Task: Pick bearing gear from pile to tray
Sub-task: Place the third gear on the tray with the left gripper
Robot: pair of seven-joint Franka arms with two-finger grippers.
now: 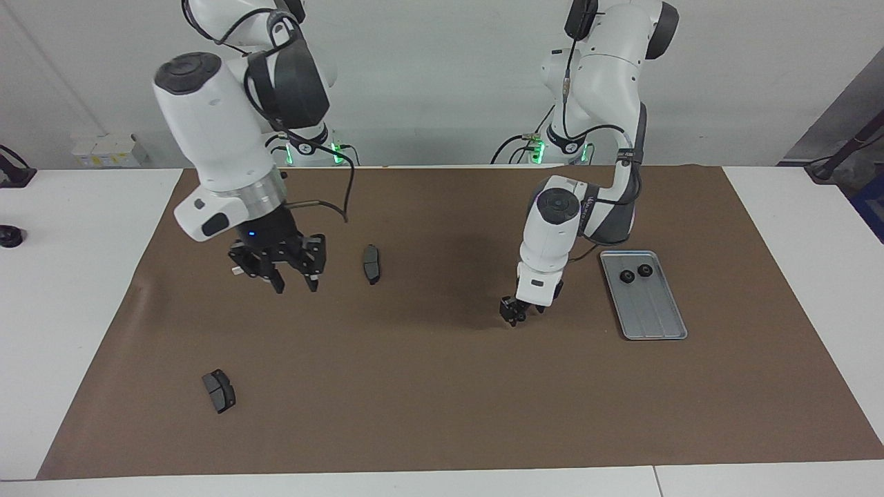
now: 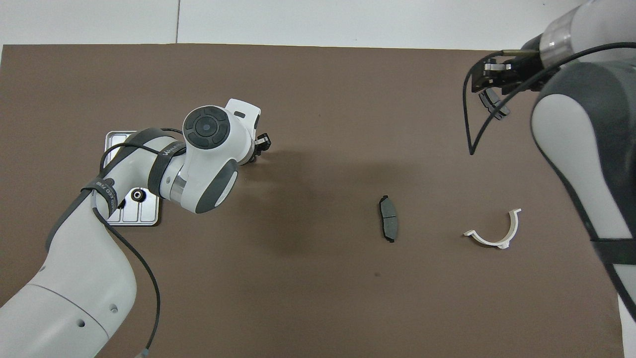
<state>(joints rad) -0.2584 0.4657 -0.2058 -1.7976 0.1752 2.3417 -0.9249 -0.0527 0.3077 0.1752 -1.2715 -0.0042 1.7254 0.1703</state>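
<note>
Left gripper [image 1: 512, 319] low on the brown mat beside the tray [image 1: 652, 314], hiding the gear; its grip cannot be told.

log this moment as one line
left gripper: low on mat beside tray | right gripper: raised, open, empty | tray: two gears in it

Tray [image 2: 113, 137] partly under left arm

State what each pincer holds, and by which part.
Right pincer holds nothing. Left pincer sits low on the mat near the tray; any hold cannot be told.
</note>
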